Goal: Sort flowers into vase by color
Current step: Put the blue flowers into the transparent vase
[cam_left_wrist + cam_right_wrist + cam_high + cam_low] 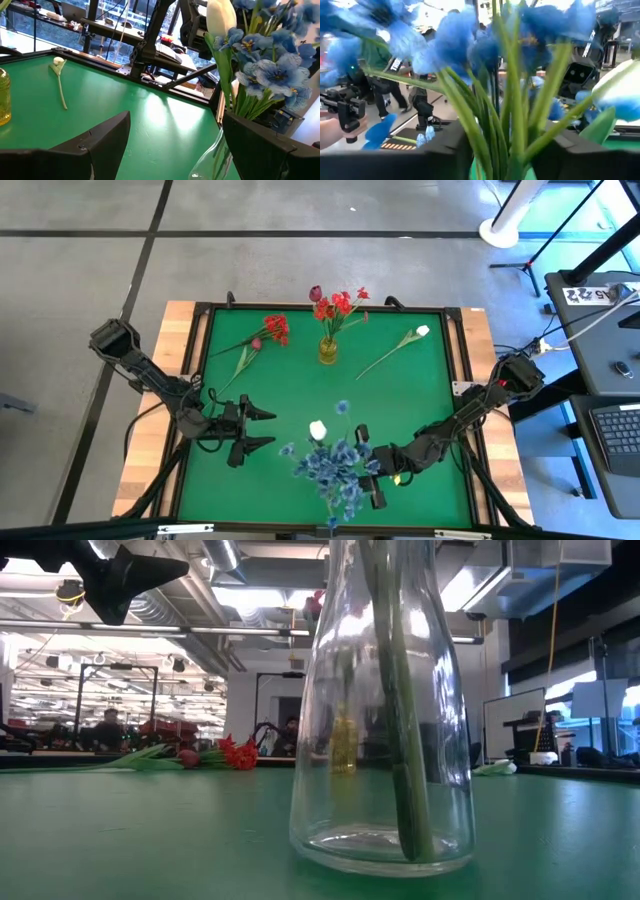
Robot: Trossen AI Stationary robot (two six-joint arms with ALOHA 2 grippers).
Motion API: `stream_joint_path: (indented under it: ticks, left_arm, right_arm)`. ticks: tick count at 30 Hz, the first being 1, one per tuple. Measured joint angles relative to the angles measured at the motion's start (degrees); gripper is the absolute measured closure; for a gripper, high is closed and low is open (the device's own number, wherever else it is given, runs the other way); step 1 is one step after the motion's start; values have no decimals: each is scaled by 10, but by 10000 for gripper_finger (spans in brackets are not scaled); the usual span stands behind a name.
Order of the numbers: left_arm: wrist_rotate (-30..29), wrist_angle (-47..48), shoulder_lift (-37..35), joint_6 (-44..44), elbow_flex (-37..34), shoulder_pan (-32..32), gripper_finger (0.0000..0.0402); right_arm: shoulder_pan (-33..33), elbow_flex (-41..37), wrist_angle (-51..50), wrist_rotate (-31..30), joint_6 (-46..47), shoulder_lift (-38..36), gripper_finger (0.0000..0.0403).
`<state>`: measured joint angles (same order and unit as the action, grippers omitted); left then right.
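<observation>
A clear glass vase (380,740) stands near the table's front centre. It holds a bunch of blue flowers (335,465) and one white tulip bud (318,429). A small yellow vase (327,348) at the far centre holds red blooms and a dark maroon bud (316,293). More red flowers (268,330) and a white flower (400,348) lie flat on the green mat. My right gripper (368,467) is open just right of the blue bunch, and the stems (505,125) show between its fingers. My left gripper (262,430) is open and empty, left of the glass vase.
The green mat (420,410) has a raised dark frame around it. Bare mat lies between the two vases and at the front left. The glass vase also shows in the left wrist view (212,157), close to that gripper's finger (265,145). People and equipment stand in the room behind.
</observation>
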<state>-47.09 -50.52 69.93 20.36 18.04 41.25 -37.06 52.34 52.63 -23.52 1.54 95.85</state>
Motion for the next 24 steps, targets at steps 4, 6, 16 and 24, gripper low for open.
stream_joint_path:
  ticks: [4,6,16,24]
  left_arm:
    - [0,0,0,0,0,0,90]
    - [0,0,0,0,0,0,90]
    - [0,1,0,0,0,0,90]
    - [-4,2,0,0,0,0,90]
  right_arm:
    - [0,0,-36,1,29,-7,170]
    - [0,0,-64,2,45,-17,145]
    - [0,0,-234,32,135,-86,74]
    - [0,2,-357,60,200,-120,64]
